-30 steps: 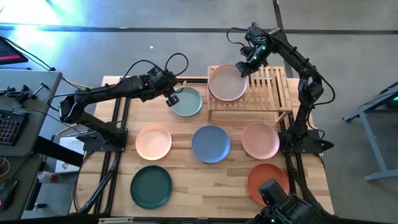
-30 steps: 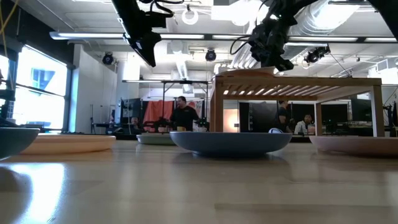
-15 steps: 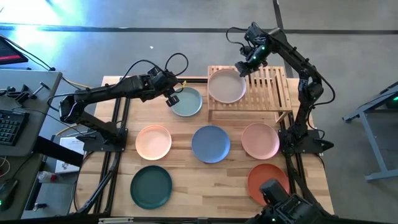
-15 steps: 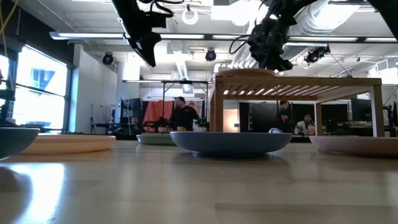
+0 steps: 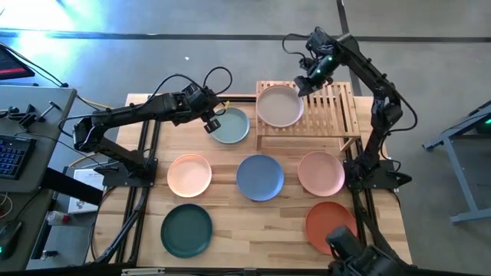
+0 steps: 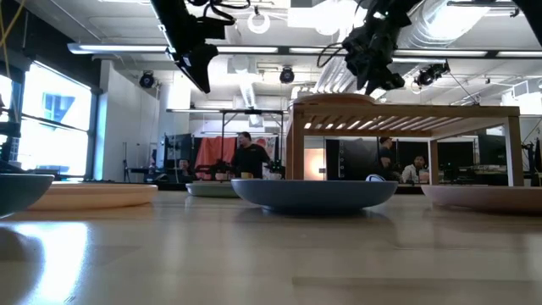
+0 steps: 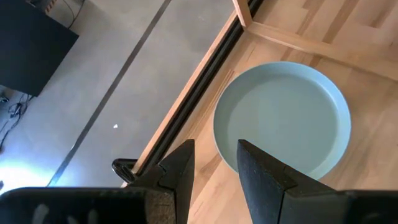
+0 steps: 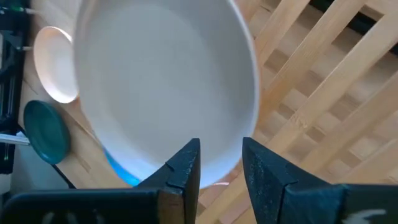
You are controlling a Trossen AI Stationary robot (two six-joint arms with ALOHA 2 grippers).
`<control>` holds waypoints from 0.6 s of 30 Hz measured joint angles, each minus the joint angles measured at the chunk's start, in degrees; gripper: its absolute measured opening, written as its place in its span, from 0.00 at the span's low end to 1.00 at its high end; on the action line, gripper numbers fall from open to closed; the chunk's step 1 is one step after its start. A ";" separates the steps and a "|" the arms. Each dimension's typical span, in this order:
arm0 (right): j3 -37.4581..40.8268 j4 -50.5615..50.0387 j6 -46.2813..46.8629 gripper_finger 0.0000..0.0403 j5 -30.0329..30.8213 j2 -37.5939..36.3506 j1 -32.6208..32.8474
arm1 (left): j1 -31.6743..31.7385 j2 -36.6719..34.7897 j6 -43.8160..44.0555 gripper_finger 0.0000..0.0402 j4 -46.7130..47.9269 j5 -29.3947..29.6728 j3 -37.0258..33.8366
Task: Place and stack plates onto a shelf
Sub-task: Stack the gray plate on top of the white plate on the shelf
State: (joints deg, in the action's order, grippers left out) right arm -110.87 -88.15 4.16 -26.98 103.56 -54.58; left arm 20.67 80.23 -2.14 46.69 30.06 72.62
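From above I see a pale plate lying on the left half of the shelf. My right gripper sits at its far right rim. My left gripper hovers by the sage plate. On the table lie peach, blue, pink, dark green and terracotta plates.

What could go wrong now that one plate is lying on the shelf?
1. The pale plate sits at the shelf's left end, seemingly over the edge; a nudge may tip it off.
2. The right gripper, open, hangs close by its rim and could catch it while pulling away.
3. The left gripper, open, hovers beside the sage plate, near the table edge; a poor grasp could push it off.
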 joint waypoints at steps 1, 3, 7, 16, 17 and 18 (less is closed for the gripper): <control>-0.32 -0.21 0.04 0.24 0.00 -0.57 0.09 | 0.00 0.00 0.00 0.28 0.00 0.02 0.00; -1.11 -0.28 0.75 0.24 0.02 -1.88 0.64 | 0.00 0.00 0.00 0.28 0.01 0.03 0.00; -2.37 -0.05 2.28 0.24 0.49 -4.72 3.31 | 0.00 0.00 0.00 0.28 0.01 -1.54 0.00; -2.47 1.91 4.06 0.24 7.66 -7.73 16.36 | 1.23 0.02 -2.55 0.28 -1.49 -11.89 -1.70; -2.47 1.94 4.61 0.24 7.78 -7.73 17.75 | 1.67 0.02 -2.86 0.28 -1.85 -12.99 -2.55; -2.47 2.11 4.94 0.24 7.93 -7.73 19.15 | 2.10 0.02 -2.94 0.28 -2.05 -14.14 -3.40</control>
State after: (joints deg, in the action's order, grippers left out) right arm -113.34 -86.03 9.10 -19.05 95.83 -35.43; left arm 22.77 80.25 -5.07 44.64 15.92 69.22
